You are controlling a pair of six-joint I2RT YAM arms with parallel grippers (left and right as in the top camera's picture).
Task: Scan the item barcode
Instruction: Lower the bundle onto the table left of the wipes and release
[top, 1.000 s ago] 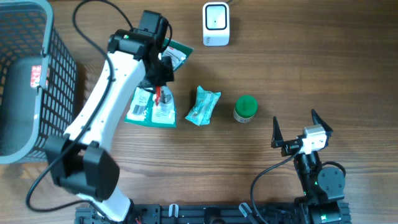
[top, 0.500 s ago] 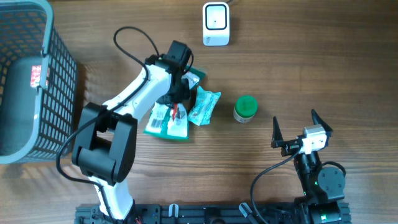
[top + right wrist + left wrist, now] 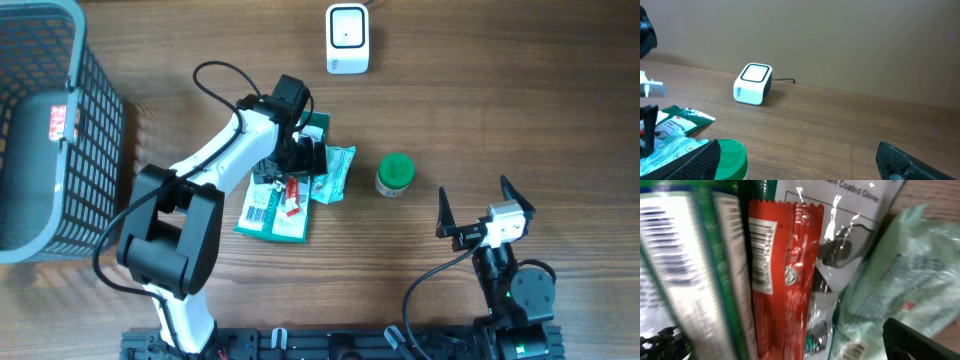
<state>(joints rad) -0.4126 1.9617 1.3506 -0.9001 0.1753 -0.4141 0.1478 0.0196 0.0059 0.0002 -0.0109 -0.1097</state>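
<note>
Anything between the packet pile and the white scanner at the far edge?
Nothing visible. Bare table runs from the packet pile to the scanner. The left claw hangs open over the pile's middle; the green-lidded jar stands off to the side.

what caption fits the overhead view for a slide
Left gripper open over the packets, white scanner beyond them, right gripper open and apart.

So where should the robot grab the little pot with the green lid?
Probably by the round green lid, coming straight down from above. The pot looks upright and stands apart from the packets, so a finger should fit on each side.
</note>
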